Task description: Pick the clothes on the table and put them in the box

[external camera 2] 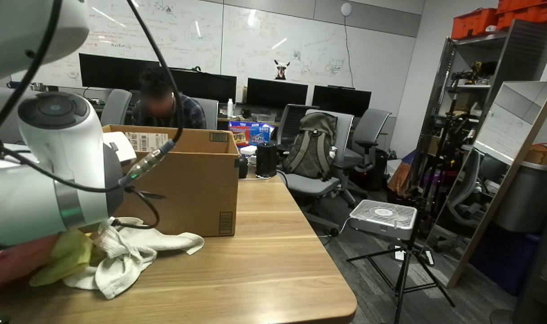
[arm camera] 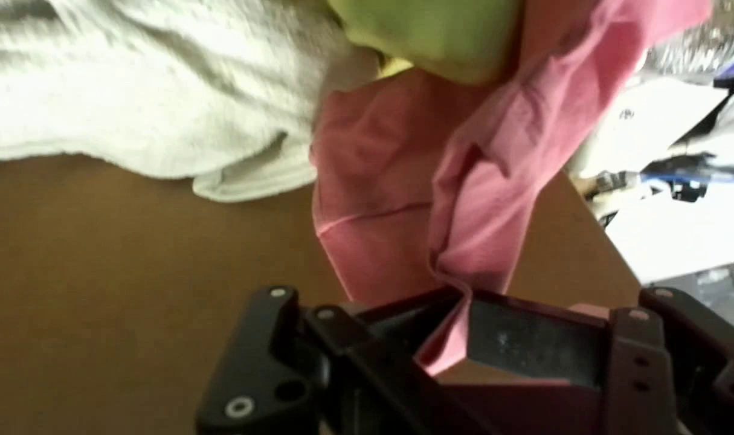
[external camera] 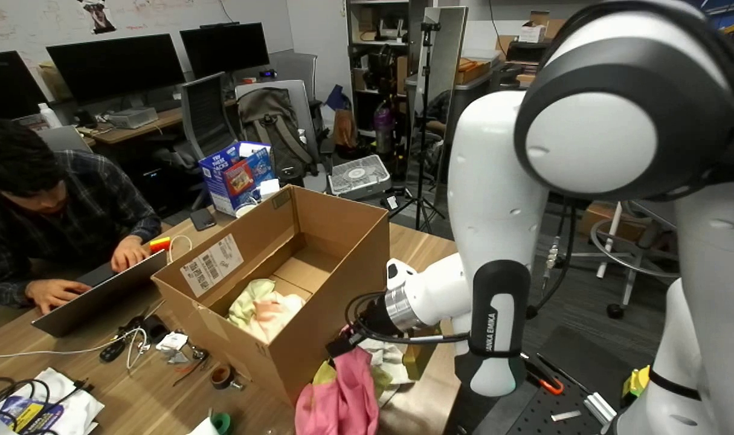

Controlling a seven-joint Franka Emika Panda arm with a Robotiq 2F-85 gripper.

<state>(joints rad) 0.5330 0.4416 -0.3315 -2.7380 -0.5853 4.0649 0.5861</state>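
My gripper (arm camera: 468, 305) is shut on a fold of the hot pink cloth (arm camera: 397, 181), pinched at the fingertips. The rest of that cloth hangs in front of the box (external camera: 222, 341) in an exterior view. A yellow-green cloth (external camera 2: 70, 256) and an off-white cloth (external camera 2: 124, 265) lie bunched on the table (external camera 2: 273, 270) beside the box. Inside the brown carton, toward its near end, rest a pale cream-peach cloth (external camera: 273, 311) and a yellow-green piece (external camera: 246, 302). In an exterior view the arm covers the gripper; the gripper (external camera: 342, 345) stands outside the box wall, below its rim.
A person works at a laptop (external camera: 101, 296) across the table. Cables, a brown tape roll (external camera: 222, 376) and a plastic bag (external camera: 46, 402) lie near the box. A blue snack box (external camera: 234, 175) stands behind it. A tripod (external camera: 424, 121) stands past the table's edge.
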